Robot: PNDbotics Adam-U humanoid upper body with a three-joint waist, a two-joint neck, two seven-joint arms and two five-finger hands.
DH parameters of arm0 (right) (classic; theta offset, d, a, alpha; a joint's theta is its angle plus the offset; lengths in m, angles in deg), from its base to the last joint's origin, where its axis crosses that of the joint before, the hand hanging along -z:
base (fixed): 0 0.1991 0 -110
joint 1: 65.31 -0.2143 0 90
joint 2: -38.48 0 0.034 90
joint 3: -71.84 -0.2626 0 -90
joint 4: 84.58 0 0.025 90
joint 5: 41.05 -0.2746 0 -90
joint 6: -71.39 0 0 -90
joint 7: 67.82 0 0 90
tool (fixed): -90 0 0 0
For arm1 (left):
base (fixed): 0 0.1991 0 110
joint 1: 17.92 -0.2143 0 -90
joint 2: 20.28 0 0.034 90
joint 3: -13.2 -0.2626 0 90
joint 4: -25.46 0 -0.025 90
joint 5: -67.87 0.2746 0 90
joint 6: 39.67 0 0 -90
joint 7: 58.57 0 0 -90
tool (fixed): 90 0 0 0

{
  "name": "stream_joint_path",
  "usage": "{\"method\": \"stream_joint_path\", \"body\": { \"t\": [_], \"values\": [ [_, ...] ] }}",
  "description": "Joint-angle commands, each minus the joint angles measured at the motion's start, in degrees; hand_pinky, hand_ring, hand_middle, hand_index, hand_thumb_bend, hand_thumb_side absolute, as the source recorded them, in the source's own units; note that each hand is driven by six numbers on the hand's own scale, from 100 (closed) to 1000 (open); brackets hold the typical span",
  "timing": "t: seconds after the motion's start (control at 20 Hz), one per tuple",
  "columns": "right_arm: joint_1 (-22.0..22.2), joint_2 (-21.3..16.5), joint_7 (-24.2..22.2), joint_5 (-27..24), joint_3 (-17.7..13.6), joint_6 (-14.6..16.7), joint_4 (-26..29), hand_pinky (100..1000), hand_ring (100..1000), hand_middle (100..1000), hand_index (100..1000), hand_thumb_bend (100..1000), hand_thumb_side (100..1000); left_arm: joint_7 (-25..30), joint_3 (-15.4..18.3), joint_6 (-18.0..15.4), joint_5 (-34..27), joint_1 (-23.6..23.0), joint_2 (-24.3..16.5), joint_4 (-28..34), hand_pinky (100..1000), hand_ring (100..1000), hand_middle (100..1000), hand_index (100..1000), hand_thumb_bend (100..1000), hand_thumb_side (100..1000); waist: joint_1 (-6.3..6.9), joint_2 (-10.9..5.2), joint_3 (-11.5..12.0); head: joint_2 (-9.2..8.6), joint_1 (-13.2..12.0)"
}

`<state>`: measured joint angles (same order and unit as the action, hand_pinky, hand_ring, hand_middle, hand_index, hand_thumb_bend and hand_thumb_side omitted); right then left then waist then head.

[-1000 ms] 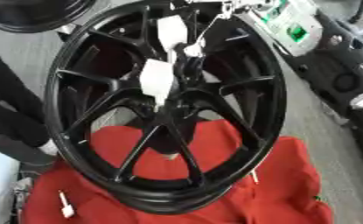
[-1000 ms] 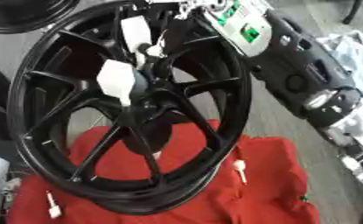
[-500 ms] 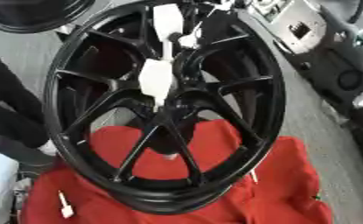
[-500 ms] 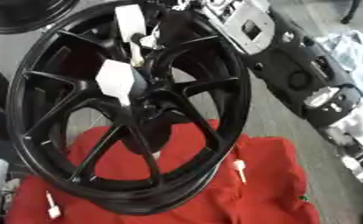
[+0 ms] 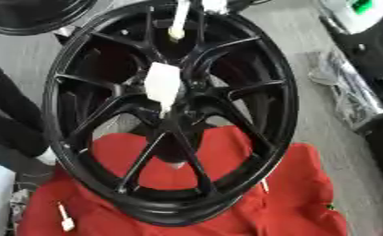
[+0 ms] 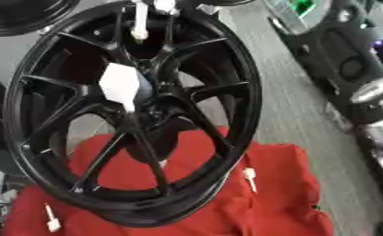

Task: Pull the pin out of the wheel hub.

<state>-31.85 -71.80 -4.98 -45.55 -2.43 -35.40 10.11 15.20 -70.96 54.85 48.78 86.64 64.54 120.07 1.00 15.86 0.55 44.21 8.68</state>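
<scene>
A black spoked wheel hub [image 5: 170,115] stands tilted on a red cloth [image 5: 291,193]. A white six-sided piece [image 5: 162,85] sits at its centre. Above it, in front of the upper spokes, a slim white pin [image 5: 178,20] hangs clear of the centre, its pale tip pointing down. The pin's top and a white lump [image 5: 214,4] beside it run off the top edge, so whatever holds them is hidden. A person's dark-trousered legs come in from the left and end behind the rim's lower left. Neither hand shows plainly.
Two loose white pins lie on the cloth, one at the lower left [image 6: 51,220], one to the right of the rim [image 6: 249,177]. A second black wheel [image 5: 32,18] lies at the top left. The robot's dark right arm and a clear bag [image 5: 348,92] fill the floor on the right.
The white pin has risen from near the hub's centre to the top of the rim. The right arm has also shifted, but the camera has hardly moved.
</scene>
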Motion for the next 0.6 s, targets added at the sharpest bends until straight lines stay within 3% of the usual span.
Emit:
{"method": "stream_joint_path", "body": {
  "t": [0.05,0.2,0.3,0.45,0.6],
  "values": [
    [3.42,-8.00,6.11,-7.98,-6.32,-2.47,9.37,785,696,352,491,100,100,-0.27,1.05,-0.21,0.24,0.08,-1.73,0.76,767,792,727,790,100,805,-0.04,-1.46,-0.28,-0.09,-0.77],
    [13.75,-13.28,14.24,-14.77,-13.70,-2.21,16.90,786,697,357,496,100,100,-0.57,1.44,-0.31,0.25,-0.13,-1.63,0.81,767,793,727,790,100,805,0.14,-1.36,-1.13,-0.09,-1.96],
    [21.03,-15.62,19.59,-16.99,-18.41,-0.27,19.18,788,700,373,512,100,100,-0.68,1.61,-0.39,0.24,-0.11,-1.48,0.91,767,794,727,790,100,805,0.24,-1.30,-1.60,-0.09,-2.39],
    [31.85,-16.36,25.14,-14.83,-24.25,4.45,19.82,792,711,396,536,100,100,-0.81,1.82,-0.47,0.23,-0.06,-1.36,1.01,768,795,728,791,100,803,0.47,-1.18,-2.15,-0.21,-2.89],
    [42.90,-13.39,28.97,-8.02,-28.86,7.20,19.89,798,728,425,564,100,100,-1.06,2.16,-0.61,0.18,0.01,-1.31,1.09,768,795,728,791,100,801,0.89,-1.02,-2.74,-0.46,-3.53]
  ]
}}
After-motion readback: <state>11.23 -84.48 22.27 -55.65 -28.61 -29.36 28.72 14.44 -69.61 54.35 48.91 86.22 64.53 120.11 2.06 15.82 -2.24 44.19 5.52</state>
